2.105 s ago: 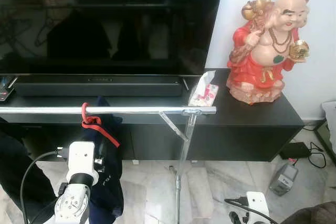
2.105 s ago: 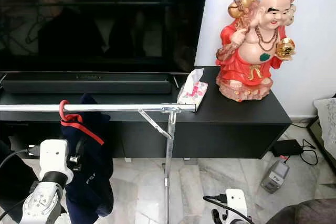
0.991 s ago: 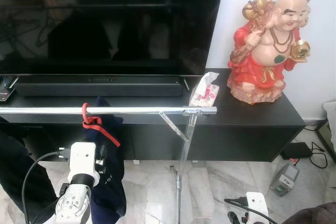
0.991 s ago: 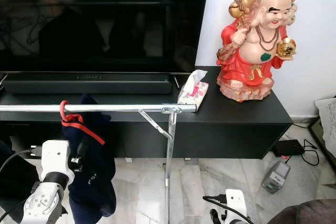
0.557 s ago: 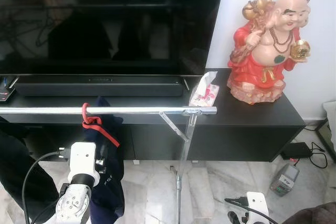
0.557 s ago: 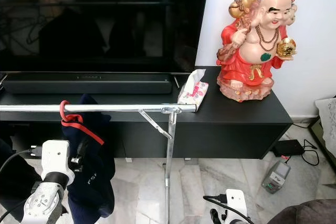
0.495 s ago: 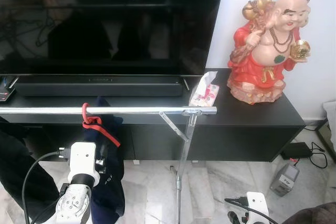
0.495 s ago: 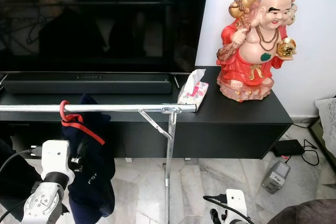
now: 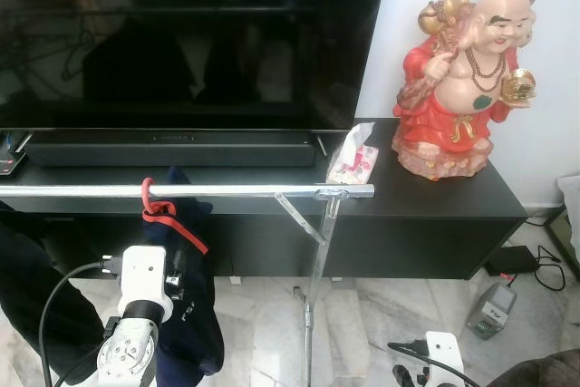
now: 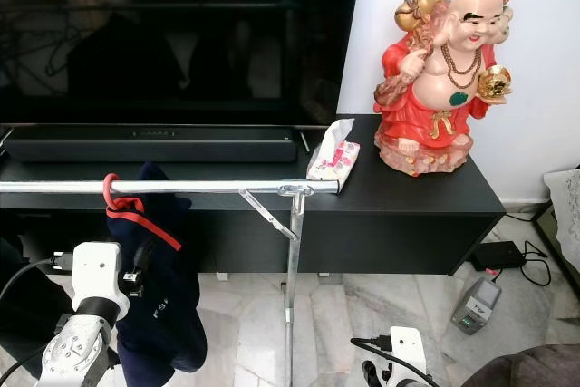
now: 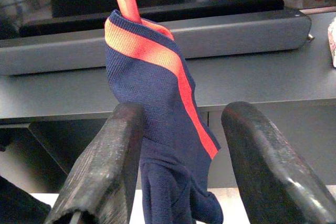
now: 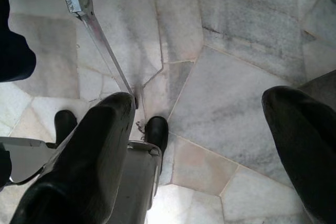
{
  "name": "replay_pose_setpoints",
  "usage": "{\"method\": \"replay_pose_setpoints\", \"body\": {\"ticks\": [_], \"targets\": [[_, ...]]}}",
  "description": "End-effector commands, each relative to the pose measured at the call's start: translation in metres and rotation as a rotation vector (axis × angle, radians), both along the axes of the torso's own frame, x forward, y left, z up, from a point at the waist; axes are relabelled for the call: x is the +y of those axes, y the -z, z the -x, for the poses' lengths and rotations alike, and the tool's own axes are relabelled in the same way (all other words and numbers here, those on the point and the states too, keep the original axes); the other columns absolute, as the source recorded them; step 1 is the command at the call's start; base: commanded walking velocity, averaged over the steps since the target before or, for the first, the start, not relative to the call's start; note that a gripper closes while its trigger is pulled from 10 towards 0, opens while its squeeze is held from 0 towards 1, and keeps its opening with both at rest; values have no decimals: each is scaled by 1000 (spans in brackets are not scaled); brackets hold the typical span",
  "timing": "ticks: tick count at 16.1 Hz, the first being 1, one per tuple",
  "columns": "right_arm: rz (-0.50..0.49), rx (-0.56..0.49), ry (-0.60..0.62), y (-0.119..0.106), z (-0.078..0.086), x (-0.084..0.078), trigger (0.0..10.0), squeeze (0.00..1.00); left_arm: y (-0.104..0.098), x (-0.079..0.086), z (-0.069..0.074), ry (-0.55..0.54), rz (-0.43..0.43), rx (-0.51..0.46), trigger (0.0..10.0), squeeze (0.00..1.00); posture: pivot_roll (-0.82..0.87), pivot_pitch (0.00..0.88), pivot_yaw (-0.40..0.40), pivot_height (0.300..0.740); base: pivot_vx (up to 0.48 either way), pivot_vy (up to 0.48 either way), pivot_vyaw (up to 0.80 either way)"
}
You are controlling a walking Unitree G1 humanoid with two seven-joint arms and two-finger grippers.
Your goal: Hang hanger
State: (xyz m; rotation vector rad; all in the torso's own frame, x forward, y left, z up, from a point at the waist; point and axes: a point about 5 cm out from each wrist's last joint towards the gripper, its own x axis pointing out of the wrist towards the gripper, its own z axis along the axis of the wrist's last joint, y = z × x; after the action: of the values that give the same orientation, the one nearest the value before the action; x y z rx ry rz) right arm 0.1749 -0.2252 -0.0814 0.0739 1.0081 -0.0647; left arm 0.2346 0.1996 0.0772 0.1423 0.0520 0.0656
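Note:
A red hanger (image 9: 147, 197) hooks over the silver rail (image 9: 254, 190) near its left part. A navy garment (image 9: 192, 305) with a red-orange stripe hangs from it. My left arm (image 9: 143, 289) reaches up just below and left of the hanger, close against the cloth. In the left wrist view my left gripper (image 11: 181, 163) is open, and the striped garment (image 11: 157, 93) hangs just beyond, partly behind one finger (image 11: 107, 166). My right gripper (image 12: 210, 145) hangs open low over the marble floor.
The rail's post (image 9: 317, 260) and diagonal brace stand right of the garment. Behind are a black TV cabinet (image 9: 435, 215), a soundbar (image 9: 172, 149), a large TV (image 9: 181, 33), a tissue pack (image 9: 352, 159) and a red statue (image 9: 458, 88). A power adapter (image 9: 489, 310) lies on the floor.
The garment's lower part has swung slightly to the right. The arms and the hanger stay where they were.

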Motion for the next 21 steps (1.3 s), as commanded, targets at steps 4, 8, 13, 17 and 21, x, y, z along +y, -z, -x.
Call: {"method": "replay_pose_setpoints", "body": {"ticks": [4,8,13,17,21], "targets": [[3,-5,14,0,0,-2,10000,0,-1,-2,-1,10,8,0,10000,0,70,0,-35,740,0,0,0],[8,-6,3,-1,0,-2,10000,0,0,-2,0,6,16,1,10000,0,72,0,-35,740,0,0,0],[11,-11,7,-1,0,-3,10000,0,0,-3,0,1,37,1,10000,0,73,0,-37,740,0,0,0],[11,-21,-22,-2,-1,-2,10000,0,0,-2,0,0,37,0,10000,0,74,0,-38,740,0,0,536],[-5,-18,-6,-1,-1,-2,10000,0,-1,-3,0,1,38,-2,10000,0,74,0,-38,740,0,0,167]]}}
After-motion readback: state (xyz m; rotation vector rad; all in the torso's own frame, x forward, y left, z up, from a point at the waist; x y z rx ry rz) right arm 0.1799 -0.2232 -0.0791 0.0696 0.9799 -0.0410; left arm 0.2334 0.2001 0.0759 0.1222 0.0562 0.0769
